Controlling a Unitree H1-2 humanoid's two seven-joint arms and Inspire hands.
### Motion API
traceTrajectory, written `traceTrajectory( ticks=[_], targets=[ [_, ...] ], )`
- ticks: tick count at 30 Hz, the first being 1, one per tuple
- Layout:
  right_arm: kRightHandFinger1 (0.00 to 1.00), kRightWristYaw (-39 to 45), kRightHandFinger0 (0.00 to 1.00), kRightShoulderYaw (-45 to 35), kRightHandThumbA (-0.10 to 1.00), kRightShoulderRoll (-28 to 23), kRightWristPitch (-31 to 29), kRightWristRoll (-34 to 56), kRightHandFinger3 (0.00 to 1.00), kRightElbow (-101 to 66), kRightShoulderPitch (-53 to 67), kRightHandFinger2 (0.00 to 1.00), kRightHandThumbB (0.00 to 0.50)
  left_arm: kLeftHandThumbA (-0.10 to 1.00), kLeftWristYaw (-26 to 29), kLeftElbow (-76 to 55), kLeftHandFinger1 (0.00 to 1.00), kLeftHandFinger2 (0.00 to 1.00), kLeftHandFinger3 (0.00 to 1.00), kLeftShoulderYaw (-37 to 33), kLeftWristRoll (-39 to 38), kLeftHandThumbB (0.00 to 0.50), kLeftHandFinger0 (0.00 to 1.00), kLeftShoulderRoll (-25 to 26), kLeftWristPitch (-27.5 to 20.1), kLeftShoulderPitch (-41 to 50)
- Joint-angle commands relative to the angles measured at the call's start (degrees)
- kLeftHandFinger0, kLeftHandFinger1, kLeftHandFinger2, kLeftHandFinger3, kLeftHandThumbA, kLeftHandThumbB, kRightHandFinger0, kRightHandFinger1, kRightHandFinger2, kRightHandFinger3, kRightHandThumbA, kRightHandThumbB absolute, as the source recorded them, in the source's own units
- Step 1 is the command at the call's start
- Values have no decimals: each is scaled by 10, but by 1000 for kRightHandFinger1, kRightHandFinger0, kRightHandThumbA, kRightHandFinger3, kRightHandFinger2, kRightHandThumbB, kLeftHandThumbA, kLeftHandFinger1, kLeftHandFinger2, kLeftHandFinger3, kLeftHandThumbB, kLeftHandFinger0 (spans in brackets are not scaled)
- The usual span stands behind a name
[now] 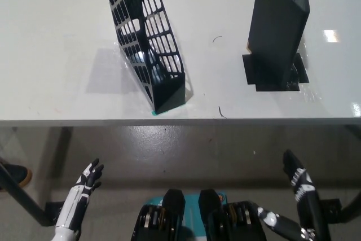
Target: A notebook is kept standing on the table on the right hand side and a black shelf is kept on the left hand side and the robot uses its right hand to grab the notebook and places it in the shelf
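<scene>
Below the near edge of the tabletop (51, 55), both hands are held low over the floor and nothing is gripped. The white left hand (89, 178) is seen on the shelf's side of the scene, fingers spread and empty. The black right hand (295, 174) is raised on the notebook's side, fingers extended and apart, also empty. The task is judged to be at its opening: the notebook has not yet been reached for, and no contact has been made with anything.

The next move, by this reading, calls for the right hand to be lifted above the tabletop edge and carried forward to the notebook (277, 23), which is stood upright with its covers splayed, well to the right of the shelf. A grasp across the upper part of the covers would seem to be needed, since a push low down could tip the standing book. A dark patch (252, 75), apparently tape or a mat, is seen under the notebook's base.

The black shelf (148, 38), a latticed file holder, is set at a slant near the tabletop's front edge, its open top turned up and away. Two small dark specks are noted on the surface between shelf and notebook.

The tabletop is pale, smooth and glossy, with ceiling lights reflected at its right. Beneath it, a grey polished floor is shown, with a shoe (12, 174) at far left.
</scene>
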Motion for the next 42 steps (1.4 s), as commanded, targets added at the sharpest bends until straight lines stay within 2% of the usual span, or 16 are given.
traceTrajectory(
  ticks=[1, 3, 5, 9, 13, 14, 17, 19, 24, 26, 29, 33, 37, 38, 42],
  targets=[
    [1000, -25, 1000, -7, 1000, 14, -52, -47, 1000, -98, 4, 1000, 148, 1000, -13, -1, 1000, 1000, 1000, -8, 2, 148, 1000, 3, -18, -25],
    [1000, -35, 1000, -11, 1000, 19, -52, -62, 1000, -127, 0, 1000, 155, 1000, -13, 3, 1000, 1000, 1000, -10, 2, 155, 1000, 1, -19, -27],
    [1000, -45, 1000, -16, 1000, 23, -52, -70, 1000, -138, -11, 1000, 128, 1000, -15, 4, 1000, 1000, 1000, -11, -2, 137, 1000, 1, -23, -26],
    [1000, -61, 1000, -46, 1000, 33, -36, -87, 1000, -148, -55, 1000, 125, 1000, -16, 5, 1000, 1000, 1000, -9, 0, 119, 1000, 3, -23, -25],
    [1000, -61, 1000, -77, 1000, 28, 26, -79, 1000, -161, -113, 1000, 194, 1000, -15, 4, 1000, 1000, 1000, -10, 7, 106, 1000, 4, -26, -25],
    [1000, -64, 1000, -86, 1000, 27, 41, -69, 1000, -162, -134, 1000, 227, 1000, -14, 4, 1000, 1000, 1000, -11, 10, 109, 1000, 4, -26, -26],
    [1000, -67, 1000, -106, 1000, 21, 60, -71, 1000, -153, -175, 1000, 234, 1000, -18, 3, 1000, 1000, 1000, -8, 4, 145, 1000, 3, -18, -26],
    [1000, -75, 1000, -124, 1000, 17, 90, -81, 1000, -145, -214, 1000, 280, 1000, -18, -1, 1000, 1000, 1000, -8, 5, 154, 1000, 2, -15, -25],
    [1000, -88, 1000, -151, 1000, -5, 110, -78, 1000, -74, -303, 1000, 336, 1000, -22, -2, 1000, 1000, 1000, -8, -1, 176, 1000, 1, -10, -23],
    [1000, -104, 1000, -163, 1000, -14, 128, -85, 1000, -35, -345, 1000, 372, 1000, -19, -1, 1000, 1000, 1000, -8, 3, 164, 1000, 0, -14, -23],
    [1000, -114, 1000, -173, 1000, -22, 133, -70, 1000, 19, -391, 1000, 358, 1000, -17, -2, 1000, 1000, 1000, -7, 4, 142, 1000, 1, -17, -19],
    [1000, -128, 1000, -181, 1000, -30, 147, -60, 1000, 90, -440, 1000, 355, 1000, -18, 2, 1000, 1000, 1000, -6, 2, 147, 1000, 0, -22, -19],
    [1000, -132, 1000, -184, 1000, -35, 155, -47, 1000, 153, -479, 1000, 381, 1000, -17, 2, 1000, 1000, 1000, -6, 3, 144, 1000, 0, -23, -17],
    [1000, -138, 1000, -185, 1000, -36, 147, -43, 1000, 186, -495, 1000, 400, 1000, -17, 3, 1000, 1000, 1000, -6, 4, 145, 1000, 0, -24, -17],
    [1000, -148, 1000, -187, 1000, -40, 129, -34, 1000, 267, -530, 1000, 419, 1000, -16, 3, 1000, 1000, 1000, -7, 7, 134, 1000, 0, -22, -17]
  ],
)
